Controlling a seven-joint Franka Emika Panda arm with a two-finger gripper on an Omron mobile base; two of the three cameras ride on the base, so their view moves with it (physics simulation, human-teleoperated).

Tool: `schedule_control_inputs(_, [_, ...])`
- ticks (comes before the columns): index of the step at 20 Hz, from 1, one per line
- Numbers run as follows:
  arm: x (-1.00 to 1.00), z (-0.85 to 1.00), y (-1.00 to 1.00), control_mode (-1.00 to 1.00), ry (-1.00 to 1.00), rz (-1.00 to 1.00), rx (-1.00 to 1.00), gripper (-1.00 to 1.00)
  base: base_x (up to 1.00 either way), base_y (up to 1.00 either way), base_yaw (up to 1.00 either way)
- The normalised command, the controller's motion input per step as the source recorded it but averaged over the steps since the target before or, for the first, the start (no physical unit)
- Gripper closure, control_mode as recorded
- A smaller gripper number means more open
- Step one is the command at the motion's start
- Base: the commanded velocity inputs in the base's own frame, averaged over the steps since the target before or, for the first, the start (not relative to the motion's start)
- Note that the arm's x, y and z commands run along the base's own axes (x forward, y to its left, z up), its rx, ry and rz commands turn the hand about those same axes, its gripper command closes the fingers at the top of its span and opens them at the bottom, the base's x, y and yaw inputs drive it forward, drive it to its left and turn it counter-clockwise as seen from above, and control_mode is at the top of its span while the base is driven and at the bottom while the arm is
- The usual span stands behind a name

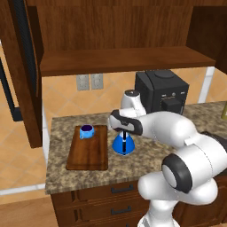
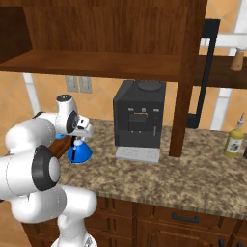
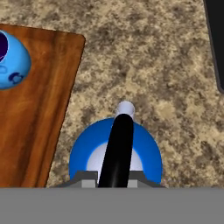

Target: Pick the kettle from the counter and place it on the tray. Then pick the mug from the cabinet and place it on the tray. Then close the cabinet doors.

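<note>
Granite tabletop (image 1: pixel 146 159): mug (image 1: pixel 87 131) already on tray's (image 1: pixel 88 155) far end; kettle (image 1: pixel 123 144) just beside tray, handle pinched in narrow gripper (image 1: pixel 125 134). Left: kettle placement, cabinet doors (image 1: pixel 20 66) closing.

The light is even and soft, with no glare. Faint shadows lie under the cabinet (image 1: pixel 119 60). All views look slightly blurred and coarse.

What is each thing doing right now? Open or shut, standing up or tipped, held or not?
gripper: shut on the kettle's black handle
kettle: upright on the counter, beside the tray
mug: upright on the tray
cabinet doors: open
cabinet: open, shelf bare
coffee machine: upright on the counter
bottle: upright
</note>
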Motion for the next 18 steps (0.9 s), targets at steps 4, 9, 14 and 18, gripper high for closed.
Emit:
schedule_control_inputs(4, [-0.47, 0.02, 0.02, -1.00, -0.07, -0.02, 0.00, 1.00, 0.00, 0.00, 0.00])
schedule_control_inputs(9, [-0.57, 0.34, 0.01, -1.00, -0.07, -0.01, 0.00, 1.00, 0.00, 0.00, 0.00])
schedule_control_inputs(14, [-0.23, 0.65, 0.15, -1.00, 0.00, 0.00, 0.00, 1.00, 0.00, 0.00, 0.00])
schedule_control_inputs(18, [-0.02, 0.39, 0.44, -1.00, 0.01, 0.00, 0.00, 1.00, 0.00, 0.00, 0.00])
